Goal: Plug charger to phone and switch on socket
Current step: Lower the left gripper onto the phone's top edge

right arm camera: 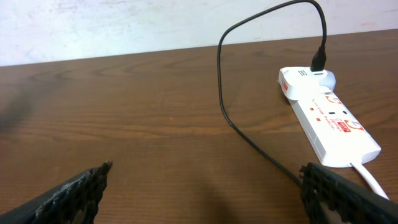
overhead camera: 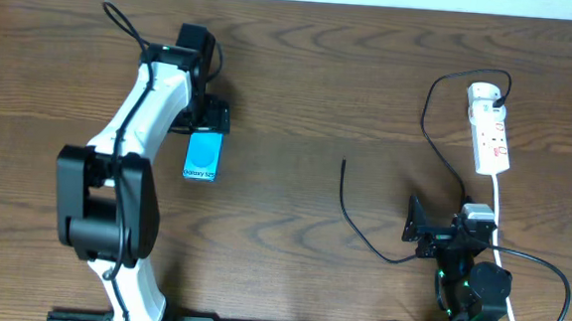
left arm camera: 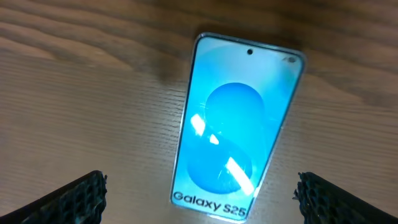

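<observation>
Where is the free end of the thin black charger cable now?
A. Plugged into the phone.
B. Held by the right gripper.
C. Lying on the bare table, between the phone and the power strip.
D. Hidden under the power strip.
C: the charger ends on bare wood, apart from the phone and the socket, and the right gripper is open and empty.
</observation>
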